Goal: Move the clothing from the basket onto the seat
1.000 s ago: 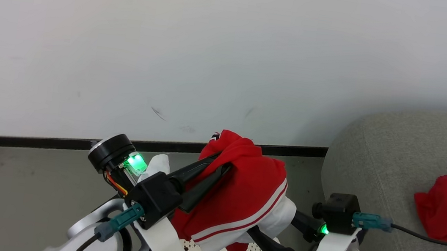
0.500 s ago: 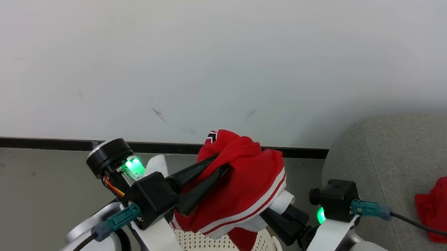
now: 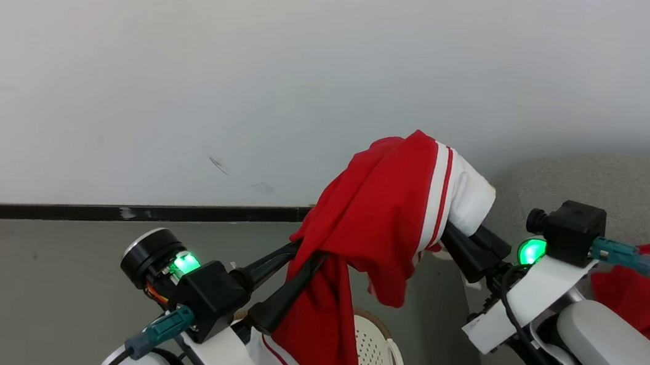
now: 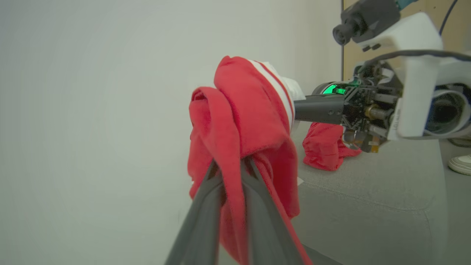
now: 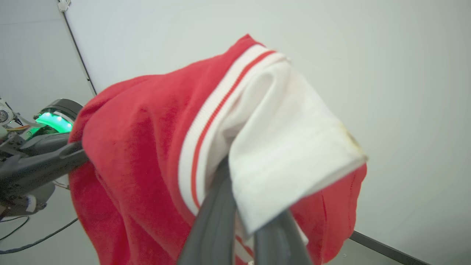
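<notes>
The left gripper [image 3: 300, 257] and right gripper [image 3: 454, 239] are holding the red garment [image 3: 383, 214] clamped aloft; its dangling hem could snag the basket [image 3: 382, 351].

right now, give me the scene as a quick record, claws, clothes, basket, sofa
left claw: shut on held garment
right claw: shut on held garment, at white panel
held garment: red, lifted, draped between both claws
other garment: lying on sofa
basket: below held garment, partly hidden
sofa: grey, robot's right
</notes>
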You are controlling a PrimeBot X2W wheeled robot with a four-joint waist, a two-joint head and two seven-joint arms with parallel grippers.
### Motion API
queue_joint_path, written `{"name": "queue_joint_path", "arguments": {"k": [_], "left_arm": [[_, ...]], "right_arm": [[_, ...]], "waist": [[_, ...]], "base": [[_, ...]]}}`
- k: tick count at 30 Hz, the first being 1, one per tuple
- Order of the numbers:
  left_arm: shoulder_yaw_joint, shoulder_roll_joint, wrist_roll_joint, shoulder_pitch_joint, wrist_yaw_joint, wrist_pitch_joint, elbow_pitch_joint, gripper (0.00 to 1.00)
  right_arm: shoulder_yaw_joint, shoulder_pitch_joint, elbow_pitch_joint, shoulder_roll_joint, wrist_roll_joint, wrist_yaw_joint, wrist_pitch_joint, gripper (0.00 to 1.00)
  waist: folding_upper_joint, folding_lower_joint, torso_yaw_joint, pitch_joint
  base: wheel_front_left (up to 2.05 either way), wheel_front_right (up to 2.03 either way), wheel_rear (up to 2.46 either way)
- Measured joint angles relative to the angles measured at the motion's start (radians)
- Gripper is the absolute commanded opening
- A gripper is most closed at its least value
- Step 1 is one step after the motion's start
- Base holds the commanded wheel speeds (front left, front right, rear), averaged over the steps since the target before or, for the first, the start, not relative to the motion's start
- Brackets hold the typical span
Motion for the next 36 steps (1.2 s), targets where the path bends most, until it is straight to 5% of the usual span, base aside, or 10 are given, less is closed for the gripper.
{"name": "queue_joint_path", "arguments": {"k": [4,20,36], "left_arm": [[0.000,-0.008,-0.010,0.023,0.007,-0.008,0.012,1.00],[0.013,-0.029,-0.027,0.075,0.037,-0.070,0.042,1.00],[-0.046,-0.058,-0.051,0.090,0.012,-0.100,0.090,1.00]], "right_arm": [[-0.065,0.001,-0.009,-0.001,-0.021,0.000,0.000,0.00],[-0.257,0.088,-0.075,-0.010,-0.095,0.000,0.000,0.00],[-0.416,0.249,-0.141,-0.034,-0.163,0.000,0.000,0.00]], "waist": [[0.0000,0.0000,-0.013,0.002],[0.0000,0.0000,-0.067,0.010],[0.0000,0.0000,-0.160,0.008]], "base": [[0.00,0.00,0.00],[0.00,0.00,0.00],[0.00,0.00,0.00]]}}
